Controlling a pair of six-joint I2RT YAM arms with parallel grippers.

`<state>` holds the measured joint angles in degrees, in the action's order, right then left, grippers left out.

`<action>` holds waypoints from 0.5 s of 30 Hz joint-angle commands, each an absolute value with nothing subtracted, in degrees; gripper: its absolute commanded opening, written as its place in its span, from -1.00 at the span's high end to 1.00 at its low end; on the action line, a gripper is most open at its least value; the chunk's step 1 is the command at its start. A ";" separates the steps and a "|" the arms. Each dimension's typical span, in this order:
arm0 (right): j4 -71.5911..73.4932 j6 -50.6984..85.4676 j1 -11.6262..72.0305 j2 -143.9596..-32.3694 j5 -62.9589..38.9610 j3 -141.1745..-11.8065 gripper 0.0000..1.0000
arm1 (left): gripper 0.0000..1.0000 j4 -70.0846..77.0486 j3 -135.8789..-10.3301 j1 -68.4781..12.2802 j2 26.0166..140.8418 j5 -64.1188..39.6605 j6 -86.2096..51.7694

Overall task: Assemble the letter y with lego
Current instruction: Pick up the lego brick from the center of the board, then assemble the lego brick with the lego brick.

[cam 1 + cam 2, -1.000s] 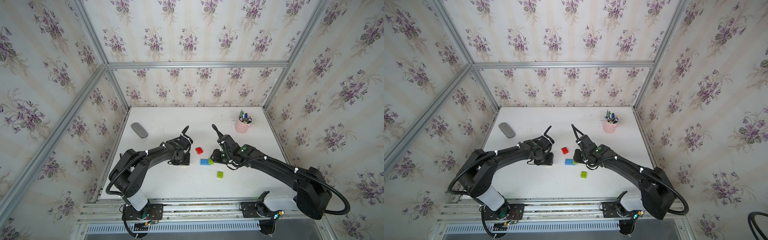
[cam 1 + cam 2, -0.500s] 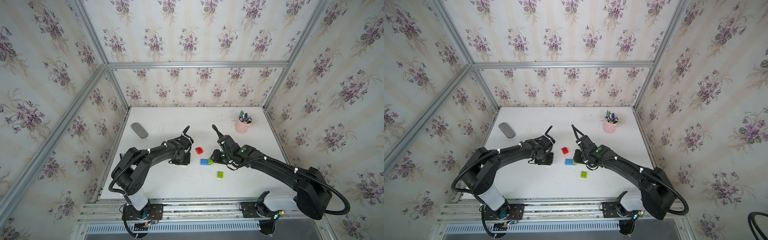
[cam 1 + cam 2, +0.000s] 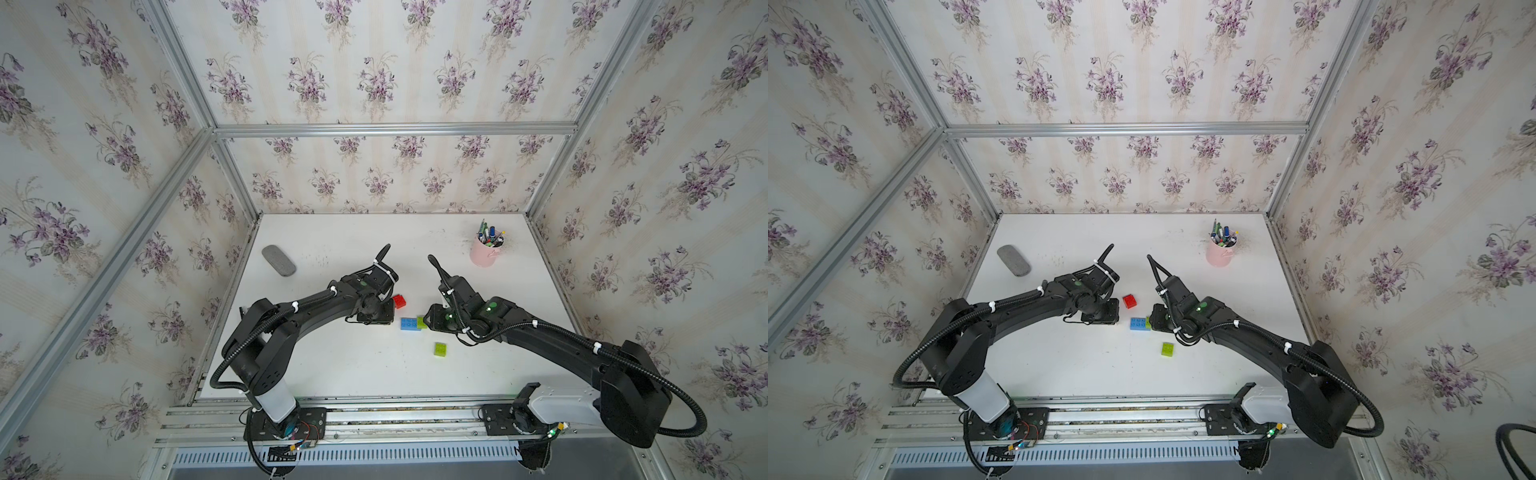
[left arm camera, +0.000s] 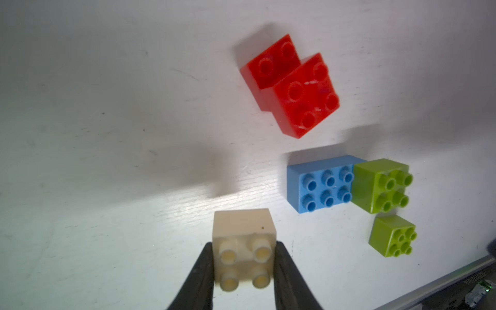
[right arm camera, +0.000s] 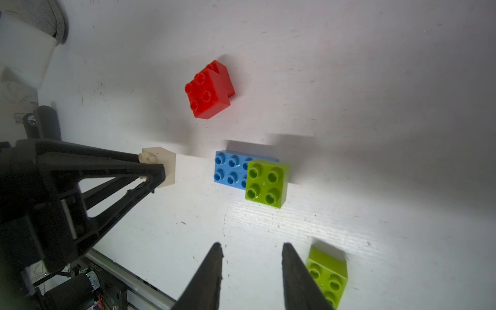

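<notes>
My left gripper [image 4: 244, 245] is shut on a cream-white lego brick [image 4: 243, 236], studs toward the camera, low over the table [image 4: 107, 161]. The right wrist view shows the same brick [image 5: 169, 166] pinched from both sides. Two red bricks [image 4: 295, 88] sit joined in a step. A lime-green brick [image 4: 381, 185] sits on one end of the blue brick [image 4: 319, 185]. A loose green brick [image 4: 393, 236] lies beside them. My right gripper [image 5: 251, 245] hangs open over bare table, the loose green brick [image 5: 327, 273] just outside one finger. In a top view the red [image 3: 399, 301] and blue bricks lie between the wrists.
A pink cup of pens [image 3: 484, 253] stands at the back right. A grey oval pad [image 3: 278, 260] lies at the back left. An aluminium rail [image 3: 374, 409] runs along the front edge. Papered walls close in the other three sides.
My left gripper has closed onto the cream-white brick. The other bricks and the right arm have stayed where they were.
</notes>
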<state>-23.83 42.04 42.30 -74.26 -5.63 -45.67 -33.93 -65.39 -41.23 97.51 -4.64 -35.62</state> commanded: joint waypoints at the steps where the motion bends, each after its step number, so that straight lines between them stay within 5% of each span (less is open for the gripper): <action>1: -22.09 43.07 42.25 -73.58 -5.45 -45.27 0.23 | 0.50 -34.78 -67.36 -42.15 98.96 -5.15 -38.19; 15: -22.81 43.24 42.24 -72.77 -4.31 -44.56 0.22 | 0.57 -35.07 -72.05 -45.14 104.01 -4.31 -40.21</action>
<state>-23.42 42.13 42.30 -73.01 -5.15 -44.64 -33.98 -71.72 -44.99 103.81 -5.41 -38.94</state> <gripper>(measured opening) 0.389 0.341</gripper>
